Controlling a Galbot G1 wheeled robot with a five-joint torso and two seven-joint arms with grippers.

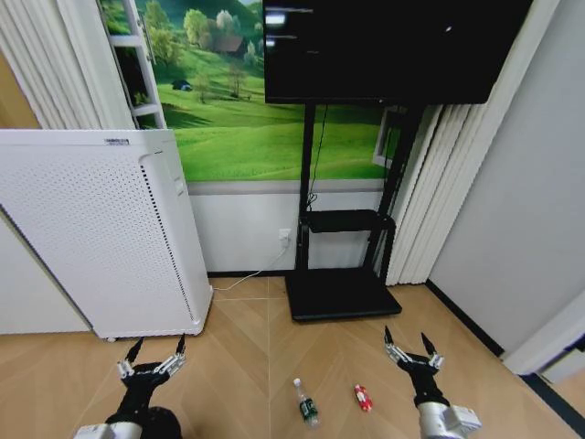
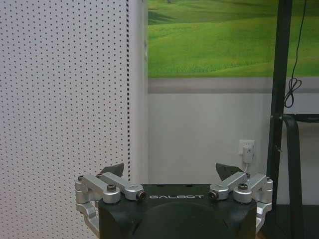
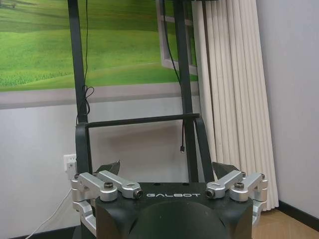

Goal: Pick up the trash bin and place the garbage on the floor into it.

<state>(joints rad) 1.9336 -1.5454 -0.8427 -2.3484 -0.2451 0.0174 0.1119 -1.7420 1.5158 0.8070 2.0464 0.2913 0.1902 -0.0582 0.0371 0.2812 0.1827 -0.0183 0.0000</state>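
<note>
Lying on the herringbone parquet floor, a clear plastic bottle with a green label and a red-and-white packet sit between the two grippers, the packet nearer the right gripper. Both the right and the left gripper hover empty with fingers spread. The left one is just in front of the white perforated appliance, facing its dotted panel.

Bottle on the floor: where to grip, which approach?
The clear bottle lies flat on the floor, cap toward the TV stand. Likely best: come straight down and close across its labelled middle. It lies between both open end effectors, left and right.
</note>
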